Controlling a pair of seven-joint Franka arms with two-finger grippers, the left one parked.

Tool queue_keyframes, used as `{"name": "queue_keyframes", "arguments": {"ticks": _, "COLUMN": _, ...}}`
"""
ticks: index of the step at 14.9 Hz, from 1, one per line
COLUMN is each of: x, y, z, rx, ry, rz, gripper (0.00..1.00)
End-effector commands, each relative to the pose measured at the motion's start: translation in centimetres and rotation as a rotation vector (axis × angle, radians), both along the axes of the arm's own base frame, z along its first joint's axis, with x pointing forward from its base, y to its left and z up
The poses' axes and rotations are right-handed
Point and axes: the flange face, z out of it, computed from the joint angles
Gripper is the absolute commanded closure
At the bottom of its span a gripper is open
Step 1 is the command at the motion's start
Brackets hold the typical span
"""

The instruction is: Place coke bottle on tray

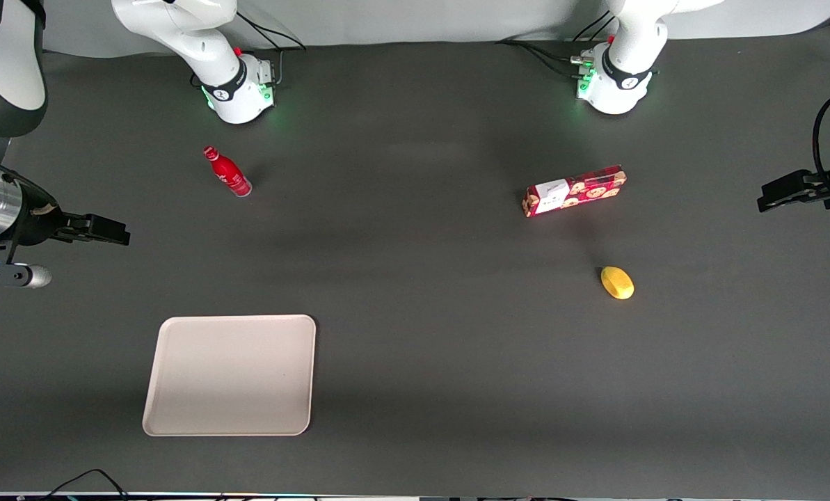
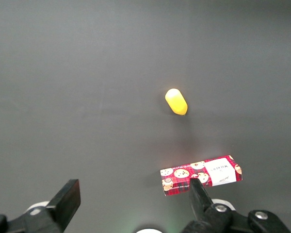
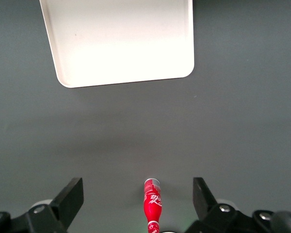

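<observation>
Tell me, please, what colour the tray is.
The tray is plain beige, clearest in the front view; the open gripper holds nothing.

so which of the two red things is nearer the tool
The coke bottle, slim with a red cap, toward the working arm's end near the tool. The cookie box lies toward the parked arm's end.

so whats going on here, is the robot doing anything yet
Nothing is held yet. The gripper is open and hangs above the table at the working arm's end. The coke bottle lies on the table near the arm's base. The tray sits bare, nearer the front camera. A cookie box and a yellow object lie toward the parked arm's end.
</observation>
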Motion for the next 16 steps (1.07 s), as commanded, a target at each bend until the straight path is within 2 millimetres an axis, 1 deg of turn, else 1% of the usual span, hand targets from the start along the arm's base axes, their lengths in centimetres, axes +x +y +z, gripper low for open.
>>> {"name": "queue_keyframes", "arguments": {"ticks": 1, "x": -0.2, "y": 0.0, "z": 0.7, "rx": 0.019, "ry": 0.004, "rz": -0.035, "gripper": 0.00}}
{"name": "queue_keyframes", "arguments": {"ticks": 3, "x": -0.2, "y": -0.7, "z": 0.5, "rx": 0.014, "ry": 0.009, "rz": -0.051, "gripper": 0.00}}
{"name": "queue_keyframes", "arguments": {"ticks": 4, "x": 0.0, "y": -0.9, "z": -0.1, "rx": 0.020, "ry": 0.017, "rz": -0.041, "gripper": 0.00}}
{"name": "queue_keyframes", "arguments": {"ticks": 5, "x": 0.1, "y": -0.7, "z": -0.4, "rx": 0.023, "ry": 0.023, "rz": -0.022, "gripper": 0.00}}
{"name": "queue_keyframes", "arguments": {"ticks": 7, "x": 0.0, "y": -0.5, "z": -0.1, "rx": 0.020, "ry": 0.019, "rz": -0.029, "gripper": 0.00}}
{"name": "queue_keyframes", "arguments": {"ticks": 9, "x": 0.0, "y": -0.9, "z": -0.2, "rx": 0.019, "ry": 0.021, "rz": -0.035, "gripper": 0.00}}
{"name": "queue_keyframes", "arguments": {"ticks": 12, "x": 0.0, "y": -0.7, "z": 0.0, "rx": 0.015, "ry": 0.015, "rz": -0.032, "gripper": 0.00}}
{"name": "queue_keyframes", "arguments": {"ticks": 16, "x": 0.1, "y": -1.7, "z": 0.3, "rx": 0.007, "ry": 0.003, "rz": -0.045, "gripper": 0.00}}
